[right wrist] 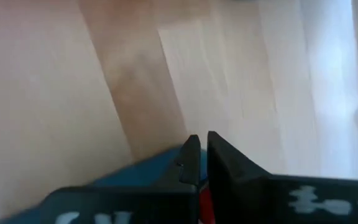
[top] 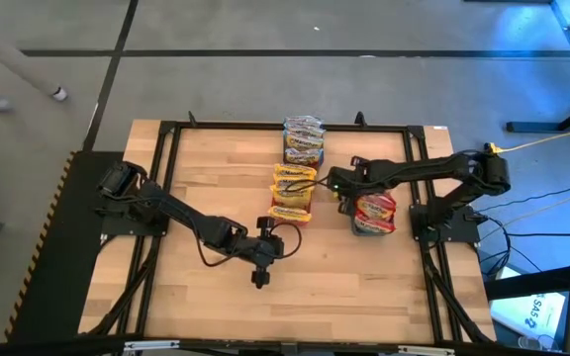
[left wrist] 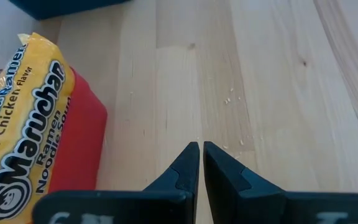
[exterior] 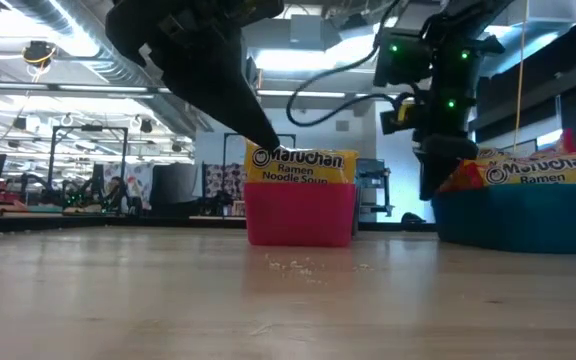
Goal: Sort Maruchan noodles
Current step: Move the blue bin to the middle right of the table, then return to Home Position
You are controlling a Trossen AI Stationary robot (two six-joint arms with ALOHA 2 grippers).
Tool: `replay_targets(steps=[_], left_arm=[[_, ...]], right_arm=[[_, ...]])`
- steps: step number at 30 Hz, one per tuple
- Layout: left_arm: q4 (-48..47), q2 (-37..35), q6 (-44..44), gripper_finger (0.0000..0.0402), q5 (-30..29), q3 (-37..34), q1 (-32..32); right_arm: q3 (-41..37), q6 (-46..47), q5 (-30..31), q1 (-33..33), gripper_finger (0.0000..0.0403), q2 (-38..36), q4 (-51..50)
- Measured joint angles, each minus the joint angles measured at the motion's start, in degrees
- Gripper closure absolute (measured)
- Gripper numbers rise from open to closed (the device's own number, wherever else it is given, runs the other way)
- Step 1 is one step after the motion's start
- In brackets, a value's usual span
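1. red bin point(exterior: 299, 213) stands mid-worktop point(top: 364, 287); orange-marked maruchan noodles point(top: 292, 193) fill it, the front packet point(exterior: 300, 166) on edge, label facing the low camera, long axis level across that view.
2. teal bin point(exterior: 523, 218) sits on the right side of the worktop; red-marked packets point(top: 375, 213) lie piled in it, one leaning over the rim, long axis roughly level.
3. third group, bluish-marked packets point(top: 303, 139), at the far edge in line with the red bin; its container cannot be made out.
4. seen from above, the three stacks show packets with long axes running left-right.
5. left end effector point(top: 259, 280) hangs over bare wood nearer than the red bin, fingers pressed together, holding nothing.
6. right end effector point(right wrist: 200, 163) is at the teal bin's rim, fingers pressed together, nothing between them.
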Motion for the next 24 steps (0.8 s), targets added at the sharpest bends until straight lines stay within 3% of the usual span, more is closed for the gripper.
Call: replay_targets(steps=[7,16,19,24], left_arm=[[0.2,0.0,0.1,0.0385,0.0,0.0,0.0],[2.4,-2.3,8.0,0.0385,-0.7,-0.1,0.1],[7.3,-6.4,11.3,0.0386,-0.4,-4.3,0.7],[23.7,-18.1,11.7,0.0386,0.2,-17.7,4.3]], right_arm=[[0.0,2.0,3.2,0.0,0.0402,-0.2,-6.0],[2.1,-1.0,-7.4,3.9,0.0402,-13.0,-2.0],[-1.0,-0.7,-10.9,3.9,0.0402,-19.8,2.3],[-9.2,0.3,-16.5,3.8,0.0402,-32.7,10.4]])
